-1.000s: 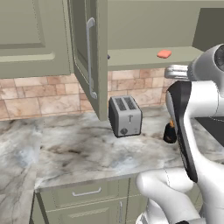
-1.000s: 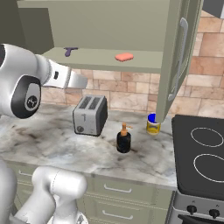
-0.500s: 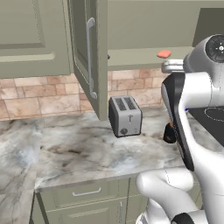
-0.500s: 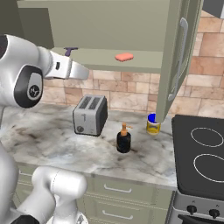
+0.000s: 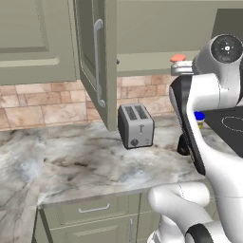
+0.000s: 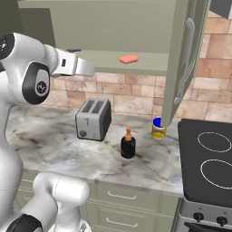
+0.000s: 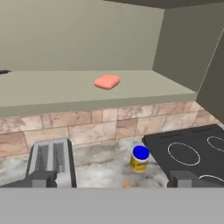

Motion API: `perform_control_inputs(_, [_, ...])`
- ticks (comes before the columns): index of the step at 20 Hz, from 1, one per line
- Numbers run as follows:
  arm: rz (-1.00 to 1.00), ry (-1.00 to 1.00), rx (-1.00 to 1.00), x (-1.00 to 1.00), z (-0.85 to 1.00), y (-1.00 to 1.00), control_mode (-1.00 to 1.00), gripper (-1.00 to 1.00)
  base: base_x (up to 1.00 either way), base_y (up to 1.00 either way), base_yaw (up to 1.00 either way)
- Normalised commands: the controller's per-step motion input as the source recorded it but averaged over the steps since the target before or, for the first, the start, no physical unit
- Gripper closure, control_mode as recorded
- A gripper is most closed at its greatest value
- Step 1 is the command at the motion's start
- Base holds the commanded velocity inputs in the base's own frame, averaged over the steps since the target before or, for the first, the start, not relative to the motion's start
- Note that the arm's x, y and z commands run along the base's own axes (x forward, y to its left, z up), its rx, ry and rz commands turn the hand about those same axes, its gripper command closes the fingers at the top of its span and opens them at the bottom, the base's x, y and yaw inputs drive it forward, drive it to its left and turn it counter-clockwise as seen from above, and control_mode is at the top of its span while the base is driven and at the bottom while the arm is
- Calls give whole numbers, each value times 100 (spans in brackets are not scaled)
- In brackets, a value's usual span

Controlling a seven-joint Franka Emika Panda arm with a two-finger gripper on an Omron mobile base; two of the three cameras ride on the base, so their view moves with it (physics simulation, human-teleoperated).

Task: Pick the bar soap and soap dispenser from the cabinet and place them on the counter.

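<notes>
Of the 2 things to move, 1 looks done: the soap dispenser [image 6: 128, 144] already stands on the bench [image 6: 59, 147], below the pincer [image 7: 112, 178] and beside the toaster [image 6: 94, 118], with the yellow jar [image 6: 158, 128] just beyond it. The bar soap [image 7: 107, 82] is left. It lies flat on the cabinet [image 6: 149, 27] shelf, ahead of the pincer and a little above its tips, well apart from them. The pincer is spread wide and pinches nothing, its 2 tips pointing toward the shelf edge. My judgement: roughly halfway, with the reach in, the pinch on the soap and the carry down to the bench all to come.
</notes>
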Motion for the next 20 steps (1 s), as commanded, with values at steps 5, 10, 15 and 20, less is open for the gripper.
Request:
perform_control_inputs(5, [0,-1,-3,24,3,0,-100,-100,0,0,0])
perform_control_inputs(10, [0,0,-2,21,7,0,-100,-100,0,0,0])
perform_control_inputs(15, [-3,0,-1,27,3,-1,-100,-100,0,0,0])
perform_control_inputs(20, [-5,1,0,34,0,0,-100,-100,0,0,0])
